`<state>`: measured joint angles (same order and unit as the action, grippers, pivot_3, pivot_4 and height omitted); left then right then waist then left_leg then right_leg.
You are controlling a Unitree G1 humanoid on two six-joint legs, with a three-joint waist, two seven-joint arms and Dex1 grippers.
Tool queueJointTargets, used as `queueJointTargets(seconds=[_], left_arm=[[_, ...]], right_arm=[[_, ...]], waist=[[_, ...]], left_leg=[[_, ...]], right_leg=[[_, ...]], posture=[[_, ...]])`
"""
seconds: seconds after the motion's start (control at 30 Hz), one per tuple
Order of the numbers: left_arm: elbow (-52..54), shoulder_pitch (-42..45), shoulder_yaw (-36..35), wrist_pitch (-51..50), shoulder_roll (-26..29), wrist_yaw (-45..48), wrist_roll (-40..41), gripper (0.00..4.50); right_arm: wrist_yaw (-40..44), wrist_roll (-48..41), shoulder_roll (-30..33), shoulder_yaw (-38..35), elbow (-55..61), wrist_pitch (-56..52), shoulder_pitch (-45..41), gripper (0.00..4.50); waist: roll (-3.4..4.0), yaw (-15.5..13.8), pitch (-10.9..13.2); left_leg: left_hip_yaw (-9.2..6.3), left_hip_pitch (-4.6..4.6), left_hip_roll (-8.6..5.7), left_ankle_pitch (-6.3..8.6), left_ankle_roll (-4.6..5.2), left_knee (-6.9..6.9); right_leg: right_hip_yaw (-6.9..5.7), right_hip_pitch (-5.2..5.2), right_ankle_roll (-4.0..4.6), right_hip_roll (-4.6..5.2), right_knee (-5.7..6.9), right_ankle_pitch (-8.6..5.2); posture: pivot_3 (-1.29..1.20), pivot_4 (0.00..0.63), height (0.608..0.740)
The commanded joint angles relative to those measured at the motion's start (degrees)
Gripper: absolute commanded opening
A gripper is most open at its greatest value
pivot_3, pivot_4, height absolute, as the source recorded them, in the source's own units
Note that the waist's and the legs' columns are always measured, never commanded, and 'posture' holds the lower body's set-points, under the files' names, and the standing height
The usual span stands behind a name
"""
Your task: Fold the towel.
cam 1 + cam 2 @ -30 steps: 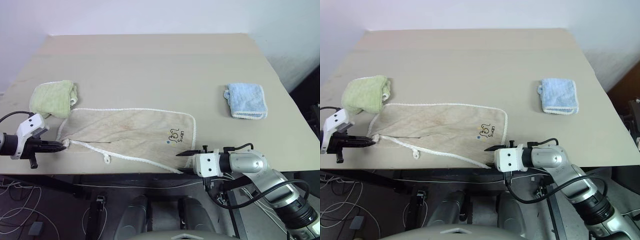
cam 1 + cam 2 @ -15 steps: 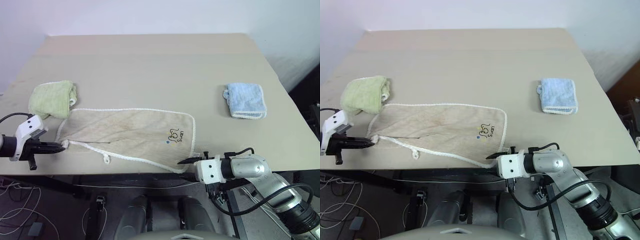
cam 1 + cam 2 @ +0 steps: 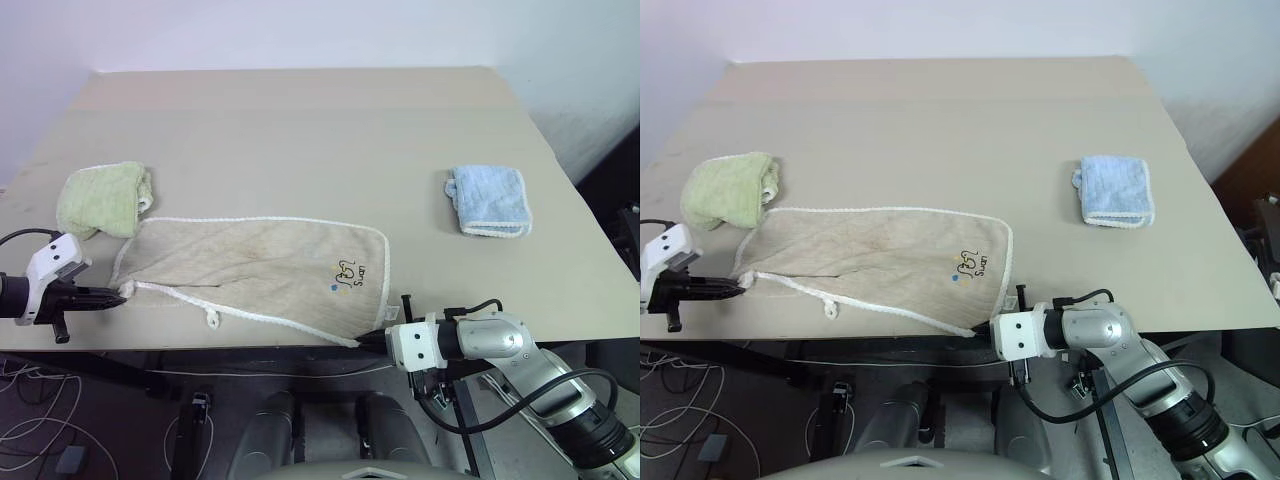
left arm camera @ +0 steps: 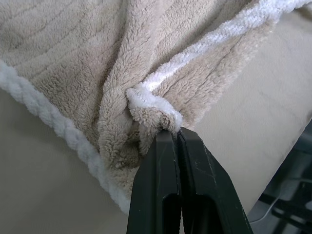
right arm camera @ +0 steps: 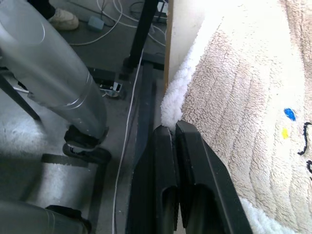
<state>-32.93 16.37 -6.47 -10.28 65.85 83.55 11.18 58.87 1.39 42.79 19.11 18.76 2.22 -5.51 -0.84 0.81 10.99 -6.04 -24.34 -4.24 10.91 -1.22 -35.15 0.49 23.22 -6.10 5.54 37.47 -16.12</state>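
The table (image 3: 300, 120) stretches away ahead of both grippers, its near edge running just under them. On it the towel (image 3: 260, 265), beige with a white corded hem, lies spread flat between the two grippers, reaching from one to the other along the near edge. A small dark mark (image 3: 347, 270) with a blue dot sits on the cloth a little beyond the right gripper, toward the table's middle.

The left gripper (image 3: 117, 294) has its two black fingers (image 4: 168, 185) pressed together on the towel's near left corner, where the cloth bunches into a small fold at the tips. The right gripper (image 3: 383, 338) is closed as well, its fingers (image 5: 170, 165) pinching the white hem at the towel's near right corner, which overhangs the table edge.

A green towel (image 3: 105, 198), folded, lies just beyond the left gripper, touching the beige towel's far left corner. A light blue towel (image 3: 490, 200), also folded, rests well beyond the right gripper and off to its outer side, apart from the beige cloth.
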Motion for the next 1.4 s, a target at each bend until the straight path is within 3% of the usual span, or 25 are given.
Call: queueJointTargets(seconds=[0.03,0.17,0.4,0.7,0.87,1.23,1.4], left_arm=[[-1.1,0.2,-0.9,1.6,1.4,0.2,-0.4,0.00],[-2.2,0.1,-0.9,2.4,1.3,0.3,-0.4,0.00],[-4.6,0.2,-1.0,4.0,1.4,0.5,-0.7,0.00],[-6.7,-1.3,-2.4,5.2,3.1,1.4,-0.2,0.00],[-5.2,-4.7,-4.2,4.6,3.6,2.4,1.4,0.00],[0.0,-16.8,-12.6,1.1,8.0,4.8,5.1,0.00],[0.3,-18.1,-14.2,0.6,8.6,4.5,5.6,0.00]], right_arm=[[0.2,-2.3,0.4,-1.9,3.1,-1.5,0.1,0.01],[0.9,-5.7,0.7,-3.6,5.4,-5.3,-0.2,0.01],[4.0,-21.9,2.9,-11.6,11.8,-21.2,-3.5,0.01],[7.5,-31.7,7.7,-19.5,14.1,-26.8,-1.7,0.01],[9.2,-33.8,10.1,-24.5,12.1,-26.5,0.9,0.01],[13.4,-31.9,14.1,-28.0,10.3,-22.5,7.9,0.01],[14.6,-33.2,16.0,-30.5,11.4,-22.9,9.8,0.01]], waist=[[0.00,-0.1,0.0],[0.00,0.0,0.0],[0.00,-0.1,0.0],[0.00,-0.2,0.0],[0.00,-0.1,0.0],[0.01,-0.1,0.0],[0.02,-0.1,0.0]], left_leg=[[0.00,0.00,0.00,0.00,0.00,0.00],[0.00,0.00,0.00,0.00,0.00,0.00],[0.00,-0.01,0.02,0.00,0.00,0.00],[-0.02,-0.06,0.03,0.01,0.00,0.03],[-0.01,-0.07,0.04,0.01,-0.01,0.07],[0.00,-0.12,0.04,0.03,-0.02,0.15],[0.01,-0.13,0.04,0.09,-0.11,0.17]], right_leg=[[0.00,0.00,0.00,0.00,0.00,0.00],[0.01,0.00,0.00,0.02,0.00,0.00],[0.08,0.00,0.01,0.07,-0.01,0.00],[0.10,0.01,0.09,0.13,-0.11,-0.05],[0.13,0.02,0.21,0.16,-0.16,-0.10],[0.13,0.03,0.27,0.24,-0.32,-0.13],[0.14,0.03,0.28,0.26,-0.37,-0.14]], posture=[[0.00,0.150,0.740],[0.00,0.150,0.740],[0.00,0.150,0.740],[0.00,0.150,0.740],[0.00,0.150,0.740],[0.00,0.150,0.740],[0.00,0.150,0.740]])
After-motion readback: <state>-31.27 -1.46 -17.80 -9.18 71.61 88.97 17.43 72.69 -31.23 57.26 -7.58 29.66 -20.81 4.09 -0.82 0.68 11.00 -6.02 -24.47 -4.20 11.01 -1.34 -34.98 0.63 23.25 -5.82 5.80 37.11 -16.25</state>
